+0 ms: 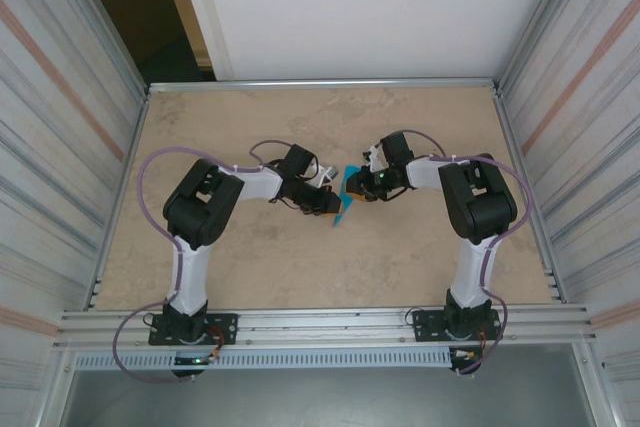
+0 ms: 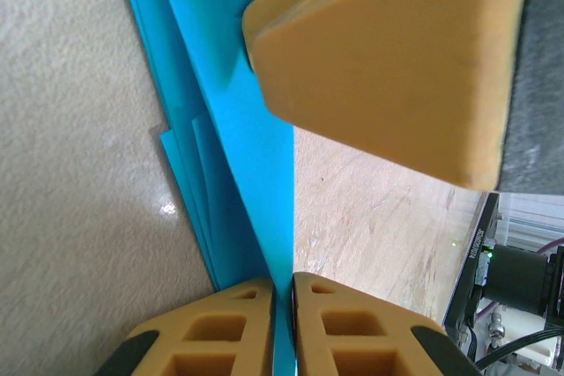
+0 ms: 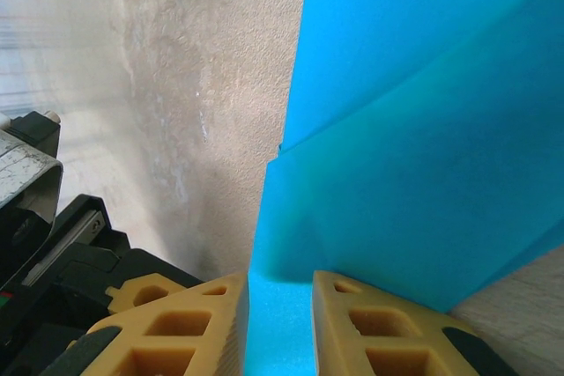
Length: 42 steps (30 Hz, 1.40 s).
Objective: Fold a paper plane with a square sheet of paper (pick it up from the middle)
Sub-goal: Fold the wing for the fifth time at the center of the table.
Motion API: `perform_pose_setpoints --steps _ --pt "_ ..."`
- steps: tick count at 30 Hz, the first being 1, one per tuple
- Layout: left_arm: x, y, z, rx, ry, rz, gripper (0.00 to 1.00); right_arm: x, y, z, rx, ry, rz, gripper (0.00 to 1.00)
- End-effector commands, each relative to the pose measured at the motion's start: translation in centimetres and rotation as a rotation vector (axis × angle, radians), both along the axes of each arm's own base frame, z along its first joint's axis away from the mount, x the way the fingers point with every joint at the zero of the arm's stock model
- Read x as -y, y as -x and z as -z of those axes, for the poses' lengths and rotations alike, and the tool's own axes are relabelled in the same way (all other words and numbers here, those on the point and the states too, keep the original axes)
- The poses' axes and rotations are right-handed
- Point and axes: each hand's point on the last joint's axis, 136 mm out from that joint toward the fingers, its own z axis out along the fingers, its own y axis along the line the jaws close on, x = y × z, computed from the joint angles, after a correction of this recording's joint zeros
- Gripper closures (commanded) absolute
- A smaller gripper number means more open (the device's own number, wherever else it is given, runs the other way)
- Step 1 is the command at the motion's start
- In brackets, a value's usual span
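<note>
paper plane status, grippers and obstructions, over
Left gripper shut on paper plane. Right gripper part open around it. Paper creased, layered. No obstruction seen.

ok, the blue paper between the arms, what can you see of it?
The folded cyan-blue paper sheet looks thin and matte, in several overlapping layers with sharp, straight creases and one pointed end. It hangs over the middle of the beige table, roughly on edge; whether its tip touches the surface I cannot tell. The left tool is pinched shut on its edge. The paper also runs between the fingers of the right tool, whose grip is unclear.
</note>
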Motion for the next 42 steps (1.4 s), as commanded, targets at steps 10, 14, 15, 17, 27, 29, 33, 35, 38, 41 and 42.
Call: perform_pose_setpoints --steps 10,14,15,17,27,29,33,35,38,41,42 --pt "-0.8 1.1 0.3 -0.015 -0.049 -0.012 0.82 0.3 -0.5 0.5 -0.014 0.031 0.0 0.73" --pt "-0.9 0.9 -1.4 0.023 -0.046 -0.027 0.8 0.0 -0.5 0.1 -0.009 0.026 -0.005 0.72" --pt "-1.1 0.8 -1.6 0.03 -0.053 -0.035 0.79 0.0 -0.6 0.0 -0.008 0.024 -0.005 0.72" --pt "-1.4 0.8 -1.8 0.035 -0.063 -0.048 0.79 -0.1 -0.6 -0.1 -0.007 0.022 -0.007 0.72" --pt "-0.6 1.5 -1.5 0.006 -0.06 -0.042 0.79 -0.3 -0.4 -0.4 -0.006 0.017 -0.01 0.72" --pt "-0.6 1.5 -1.1 -0.004 -0.064 -0.042 0.79 -0.4 -0.4 -0.5 -0.004 0.016 -0.01 0.72" --pt "-0.6 1.7 -0.8 -0.014 -0.068 -0.039 0.79 -0.5 -0.4 -0.7 0.0 0.016 -0.012 0.72" --pt "-0.8 1.8 -0.3 -0.023 -0.083 -0.042 0.8 -0.5 -0.4 -1.0 0.001 0.013 -0.01 0.72" --pt "-1.1 2.0 0.4 -0.03 -0.102 -0.044 0.82 -0.7 -0.4 -1.4 0.009 0.003 -0.016 0.71" --pt "-1.4 2.2 1.2 -0.038 -0.13 -0.044 0.84 -1.1 -0.3 -2.2 0.025 -0.019 -0.031 0.71" --pt "-1.5 2.3 1.5 -0.04 -0.14 -0.044 0.84 -1.2 -0.2 -2.5 0.03 -0.026 -0.036 0.71"
